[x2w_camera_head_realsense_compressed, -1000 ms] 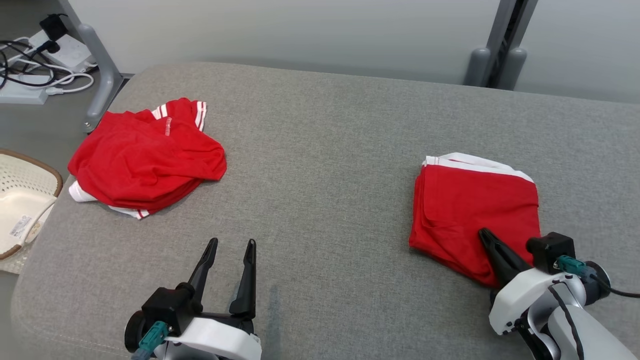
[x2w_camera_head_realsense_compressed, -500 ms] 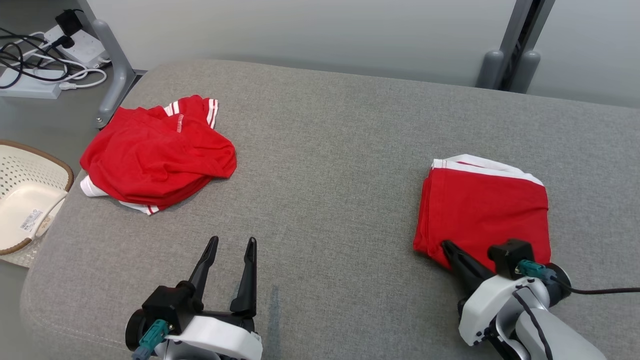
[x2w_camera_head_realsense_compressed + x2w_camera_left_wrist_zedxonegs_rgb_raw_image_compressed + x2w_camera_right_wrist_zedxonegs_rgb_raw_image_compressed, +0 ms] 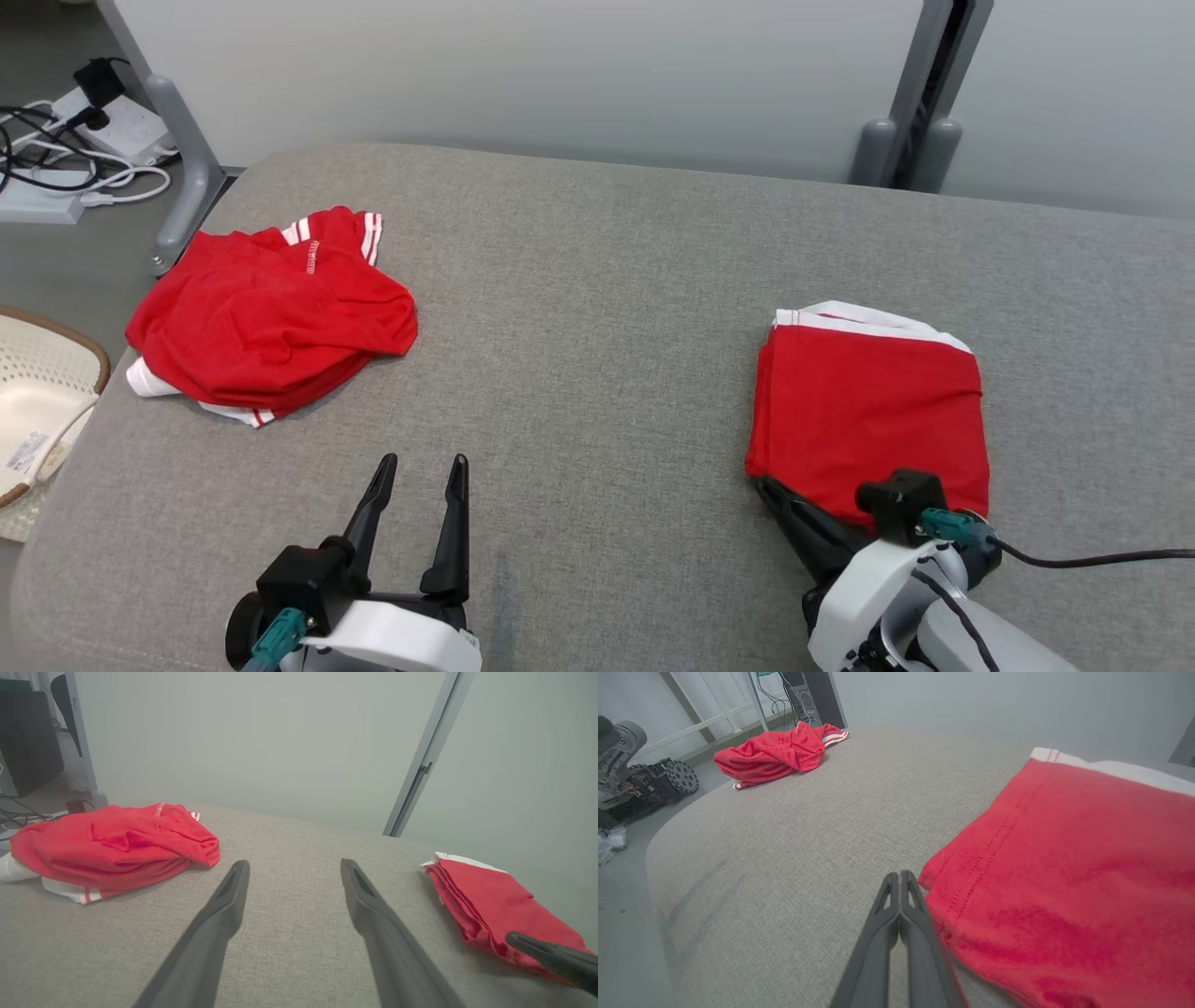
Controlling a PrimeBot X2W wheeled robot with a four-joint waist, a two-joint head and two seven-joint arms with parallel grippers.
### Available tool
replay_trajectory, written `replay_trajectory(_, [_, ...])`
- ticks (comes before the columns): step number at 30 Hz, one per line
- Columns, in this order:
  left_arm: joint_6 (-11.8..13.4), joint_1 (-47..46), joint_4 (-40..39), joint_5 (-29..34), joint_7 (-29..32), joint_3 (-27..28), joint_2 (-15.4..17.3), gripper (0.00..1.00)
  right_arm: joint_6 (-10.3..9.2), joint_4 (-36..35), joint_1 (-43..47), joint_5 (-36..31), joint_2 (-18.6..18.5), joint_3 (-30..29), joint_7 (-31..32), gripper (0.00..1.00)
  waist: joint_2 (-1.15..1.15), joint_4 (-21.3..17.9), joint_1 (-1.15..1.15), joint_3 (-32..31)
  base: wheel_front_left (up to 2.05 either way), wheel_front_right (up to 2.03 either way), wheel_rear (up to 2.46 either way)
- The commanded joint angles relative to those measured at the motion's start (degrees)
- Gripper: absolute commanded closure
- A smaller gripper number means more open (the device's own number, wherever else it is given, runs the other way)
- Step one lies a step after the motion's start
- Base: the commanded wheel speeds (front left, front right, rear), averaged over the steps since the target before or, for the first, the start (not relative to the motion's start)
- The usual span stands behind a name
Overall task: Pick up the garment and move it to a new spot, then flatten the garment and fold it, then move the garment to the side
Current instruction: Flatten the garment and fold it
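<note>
Folded garment: a red square with white trim along its far edge, flat on the grey padded worktop, right of centre in the head view. The layers are stacked neatly and the edges mostly line up.

Progress, my read: the pick-up, flatten and fold are done. What's left is the last shift to the side, or that shift is mid-way. I can't tell from here whether this is its final spot.

Right end effector: fingers pressed fully together, no cloth between them in the right wrist view. It sits low on the worktop at the garment's near-left corner, and the tip is right against the hem, alongside it rather than on top. It looks like a push or nudge contact, not a pinch. The head view hides part of the tip under the fabric edge, so I can't rule out slight tucking.

Left end effector: jaws wide apart and holding nothing, lower left of the head view, well apart from the folded garment.

A second red garment lies crumpled and unfolded in the upper left of the head view, near the worktop's left edge. A white basket sits off the worktop at the far left.
</note>
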Motion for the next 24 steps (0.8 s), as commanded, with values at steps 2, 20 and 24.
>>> replay_trajectory(2, [0.0,0.6,0.0,0.4,-0.2,0.5,0.2,0.00,-0.03,-1.8,0.5,1.1,-1.1,-0.8,-0.3,1.00,0.00,-1.4,0.00,-1.1,0.00,0.00,0.00])
replay_trajectory(20, [0.0,2.6,-2.4,1.4,-0.2,4.2,0.2,0.00,-0.03,-18.1,10.0,-13.0,-1.6,-33.5,-0.2,1.00,0.00,-10.1,0.00,-4.5,0.00,0.00,0.00])
replay_trajectory(24, [0.0,2.8,-2.9,1.4,-0.2,4.6,0.2,0.00,-0.02,-21.7,13.2,-16.1,0.6,-38.8,-0.2,1.00,0.00,-11.0,0.00,-4.5,0.00,0.00,0.00])
